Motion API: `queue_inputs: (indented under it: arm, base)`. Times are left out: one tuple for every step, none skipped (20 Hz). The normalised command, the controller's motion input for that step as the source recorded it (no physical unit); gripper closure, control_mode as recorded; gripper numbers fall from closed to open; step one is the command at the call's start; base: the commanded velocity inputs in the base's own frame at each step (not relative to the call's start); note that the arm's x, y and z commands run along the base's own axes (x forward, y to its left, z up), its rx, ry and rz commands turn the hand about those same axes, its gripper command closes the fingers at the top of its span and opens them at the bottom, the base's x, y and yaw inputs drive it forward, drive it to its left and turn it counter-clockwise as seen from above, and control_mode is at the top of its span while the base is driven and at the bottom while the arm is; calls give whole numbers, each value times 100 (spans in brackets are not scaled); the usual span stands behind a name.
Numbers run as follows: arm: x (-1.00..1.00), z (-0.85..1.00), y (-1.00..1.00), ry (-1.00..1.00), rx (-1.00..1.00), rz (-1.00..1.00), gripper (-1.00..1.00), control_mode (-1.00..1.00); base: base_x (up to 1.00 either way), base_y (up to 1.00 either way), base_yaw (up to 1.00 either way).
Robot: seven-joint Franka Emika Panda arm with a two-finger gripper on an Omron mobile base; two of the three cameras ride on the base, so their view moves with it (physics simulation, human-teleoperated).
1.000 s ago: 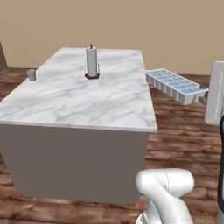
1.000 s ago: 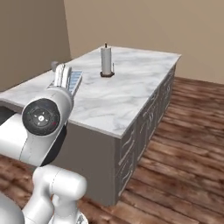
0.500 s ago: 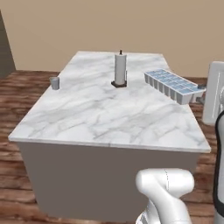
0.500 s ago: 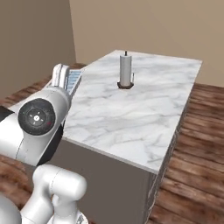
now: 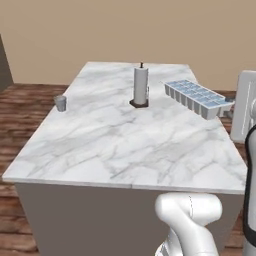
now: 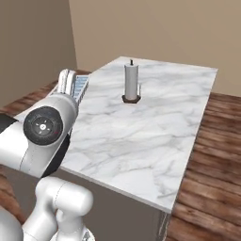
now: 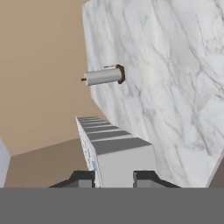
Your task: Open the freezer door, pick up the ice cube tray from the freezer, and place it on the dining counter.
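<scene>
Aloft, ice cube tray (image 5: 196, 98), seemingly gripper-clamped (image 7: 113, 178).

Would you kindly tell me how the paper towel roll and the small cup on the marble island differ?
The paper towel roll is tall, pale and stands on a dark base; the small cup is short and grey. The roll is near the dining counter's middle, the cup near its left edge. Both stand upright.

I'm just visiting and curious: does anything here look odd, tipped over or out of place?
Nothing is spilled or damaged. The ice cube tray hangs in the air over the dining counter, clamped in the gripper. The paper towel roll and small cup stand upright.
</scene>
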Motion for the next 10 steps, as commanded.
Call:
queue_inputs:
  arm:
    - [0,0,0,0,0,0,100,100]
    - [0,0,0,0,0,0,100,100]
    - [0,0,0,0,0,0,100,100]
    - [0,0,0,0,0,0,100,100]
    - [0,0,0,0,0,0,100,100]
    - [0,0,0,0,0,0,100,100]
    - [0,0,0,0,0,0,100,100]
    - [0,0,0,0,0,0,100,100]
    - [0,0,0,0,0,0,100,100]
    - [0,0,0,0,0,0,100,100]
  base:
    - [44,21,-9]
    - [39,26,-11]
    - [34,34,-11]
    - [29,36,-14]
    - [29,54,-18]
    - [26,59,-18]
    - [30,59,-18]
    - [34,62,-19]
    - [35,70,-21]
    - [31,69,-21]
